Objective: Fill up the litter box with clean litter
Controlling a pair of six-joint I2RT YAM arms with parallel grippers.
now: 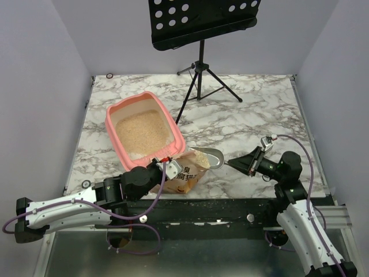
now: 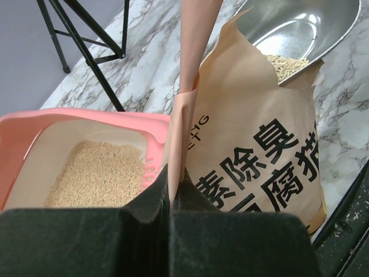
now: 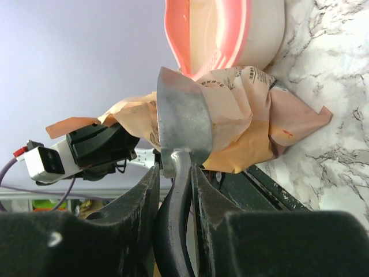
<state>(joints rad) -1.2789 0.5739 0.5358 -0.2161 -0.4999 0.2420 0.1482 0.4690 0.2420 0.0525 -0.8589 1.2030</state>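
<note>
The salmon-pink litter box (image 1: 174, 130) lies left of centre, with beige clean litter (image 1: 143, 130) spread over its floor; both also show in the left wrist view, box (image 2: 86, 117) and litter (image 2: 98, 173). The orange-tan bag (image 1: 187, 172) stands at the box's near corner. My left gripper (image 1: 167, 167) is shut on the bag's upper edge (image 2: 179, 115). My right gripper (image 1: 242, 163) is shut on the handle of a metal scoop (image 1: 211, 156), whose bowl (image 2: 294, 26) sits in the bag's mouth with some granules (image 2: 285, 64) in it.
A black music stand on a tripod (image 1: 200, 69) stands behind the box, one leg close to its far right corner. The marble table (image 1: 259, 115) ends at a black front rail (image 1: 230, 205) right by the bag. Grey walls enclose the sides.
</note>
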